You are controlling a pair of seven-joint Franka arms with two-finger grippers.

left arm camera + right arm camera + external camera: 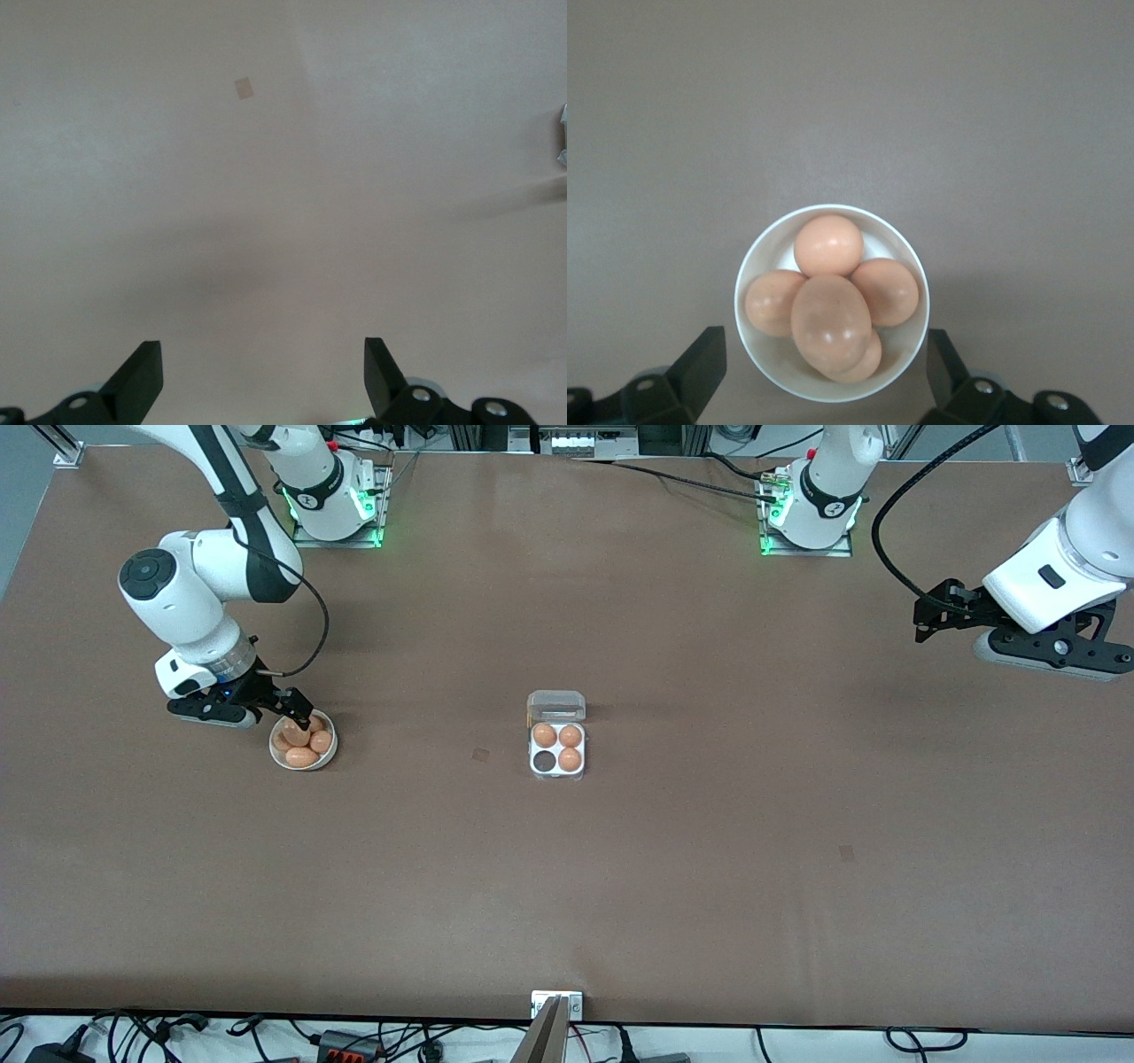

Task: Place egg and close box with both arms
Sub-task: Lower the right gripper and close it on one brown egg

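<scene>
The right claw [297,713] hangs wide over the bowl [764,359] of eggs [829,322], ready to pick one for the box's [557,749] empty cell. The left claw [926,615] waits wide near the surface's [709,824] edge, holding nothing.

1. The right arm [199,593] comes down from its base at the upper left of the front view, bent at the elbow with the wrist pointing downward.
2. The right gripper [297,717] sits at the left of the frame; its 2 fingers [700,363] stand wide apart.
3. The left arm [1063,576] enters at the upper right edge and waits.
4. The left gripper [926,615] hangs in the air there, its 2 fingers [142,376] spread wide, nothing between them.
</scene>
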